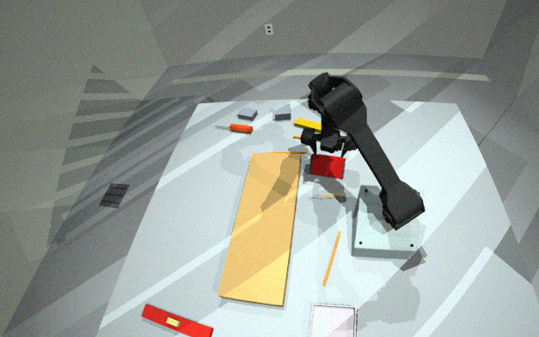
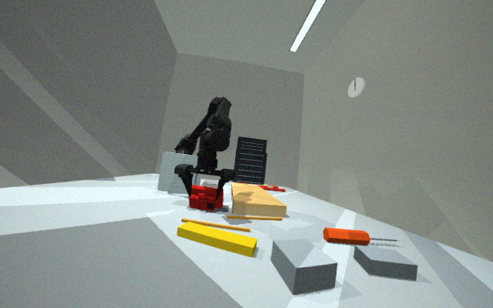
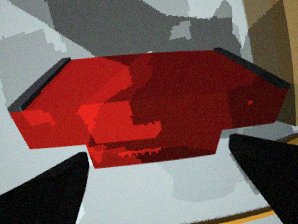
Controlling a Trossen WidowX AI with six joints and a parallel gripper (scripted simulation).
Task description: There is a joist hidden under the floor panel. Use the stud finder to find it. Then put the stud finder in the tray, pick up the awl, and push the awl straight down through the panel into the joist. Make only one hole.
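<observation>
While the job is standing at its first item, the tool is hanging fully open about the red stud finder, holding nothing. Stud finder: one, sitting upright on the table, just beside the floor panel near its far end in the top view. Floor panel: one, tan, lying flat, showing no hole that can be made out; the joist is staying out of sight beneath. Tray: one, pale, waiting at the near edge in the top view, its visible part containing no stud finder. Awl: one, probably the thin-shafted tan-handled piece lying between stud finder and robot base, not being held. Done: apparently only the approach. Outstanding: gripping the finder, scanning, traying it, fetching the awl, pressing one hole. The next move is presumably calling for centred closing; uneven contact could be twisting the finder.
</observation>
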